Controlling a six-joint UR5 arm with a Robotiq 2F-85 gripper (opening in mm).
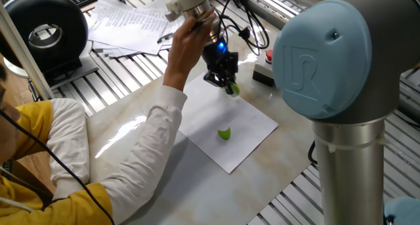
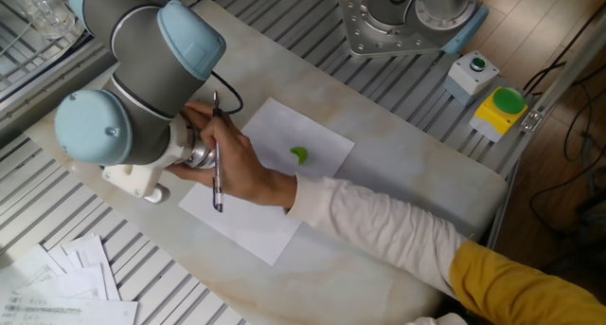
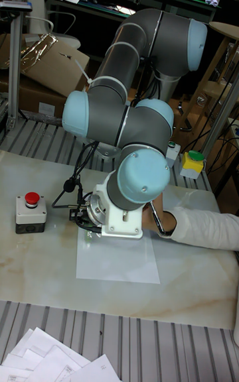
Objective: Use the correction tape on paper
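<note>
Marble-look table [image 1: 131, 130] set on ribbed metal rails, lab room behind with a green screen in the tall view. My gripper [image 1: 230, 87] hangs over the far part of the paper [image 1: 252, 130], fingers pointing down and clamped on a small green thing [image 1: 233, 89], likely the tape; only its tip shows between them. From the other side and in the tall view my own wrist hides the fingers.

Paper: one blank white sheet, flat on the table, directly under me and spreading toward the near edge [image 2: 251, 225] [image 3: 116, 259]. No marks readable on it. A second green piece [image 1: 225, 134], small and curved, lies on the sheet below my fingers, apart from them [image 2: 299, 154].

A person's hand [image 1: 187, 44] in a white sleeve grips my wrist just above the fingers, with a pen [image 2: 217, 169] held along it.

Beyond me, a fanned stack of printed sheets [image 1: 128, 25]. To one side a red button box [image 3: 30, 211], well apart. No containers seen on the table.
</note>
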